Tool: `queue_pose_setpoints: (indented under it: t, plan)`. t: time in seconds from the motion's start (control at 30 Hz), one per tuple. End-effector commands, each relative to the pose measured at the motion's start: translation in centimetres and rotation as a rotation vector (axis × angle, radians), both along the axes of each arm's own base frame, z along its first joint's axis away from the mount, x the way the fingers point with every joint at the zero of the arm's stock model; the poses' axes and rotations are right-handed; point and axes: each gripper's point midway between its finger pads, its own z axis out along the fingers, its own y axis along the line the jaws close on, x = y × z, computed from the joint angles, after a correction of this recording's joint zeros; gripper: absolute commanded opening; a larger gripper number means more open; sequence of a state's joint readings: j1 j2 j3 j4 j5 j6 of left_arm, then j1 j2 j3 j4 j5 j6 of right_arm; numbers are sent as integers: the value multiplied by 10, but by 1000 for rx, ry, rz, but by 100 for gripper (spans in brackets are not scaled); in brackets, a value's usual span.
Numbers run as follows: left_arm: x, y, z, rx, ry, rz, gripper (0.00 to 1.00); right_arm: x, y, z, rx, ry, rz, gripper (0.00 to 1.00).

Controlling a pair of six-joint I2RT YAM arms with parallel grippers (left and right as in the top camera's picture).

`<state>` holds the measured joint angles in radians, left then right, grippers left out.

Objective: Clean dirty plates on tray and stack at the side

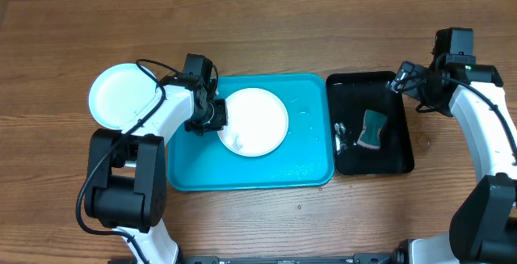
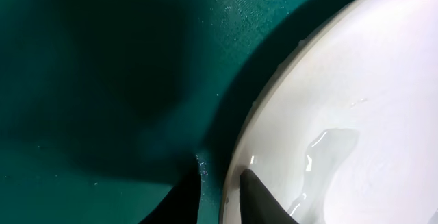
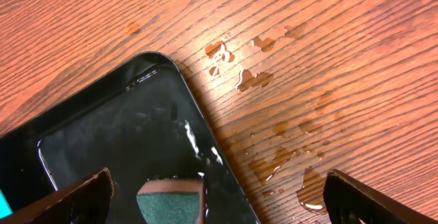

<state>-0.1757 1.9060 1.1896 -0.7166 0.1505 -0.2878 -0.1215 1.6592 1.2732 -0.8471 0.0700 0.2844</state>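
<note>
left claw [image 2: 220, 177] was narrowly parted astride the left rim of the round white plate [image 1: 254, 121], not clamped. That plate, wet and glossy, lay flat on the turquoise tray [image 1: 307, 165]. A second pale plate [image 1: 119, 94] sat on the wood table [image 1: 266, 22] beside it. right claw [image 3: 219, 183] was spread wide and empty over the glossy black tray's back right corner, to the right of the green sponge [image 1: 373, 128].

Turquoise tray [image 1: 194, 171], white plate [image 1: 254, 121] on it, second white plate [image 1: 119, 94] beside it, glossy black tray [image 1: 400, 161], dark green sponge [image 1: 373, 128], reddish-brown wood-grain table [image 1: 266, 22] with darker wet blotches [image 3: 252, 80].
</note>
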Motion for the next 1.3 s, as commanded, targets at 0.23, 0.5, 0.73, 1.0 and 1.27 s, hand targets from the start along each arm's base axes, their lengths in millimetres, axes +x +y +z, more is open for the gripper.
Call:
queue_pose_setpoints:
  t: [0.23, 0.5, 0.73, 1.0, 1.27]
  plan:
    - [3, -8, 0, -29, -11, -58, 4, 1, 0, 11, -11, -31, 0, 100]
    - [38, -20, 31, -82, -131, -116, 4, 1, 0, 11, -11, -31, 0, 100]
    - [67, -43, 70, -183, -241, -191, 4, 1, 0, 11, -11, -31, 0, 100]
    - [82, -66, 95, -284, -299, -183, 4, 1, 0, 11, -11, -31, 0, 100]
    - [82, -114, 102, -290, -357, -234, 4, 1, 0, 11, -11, -31, 0, 100]
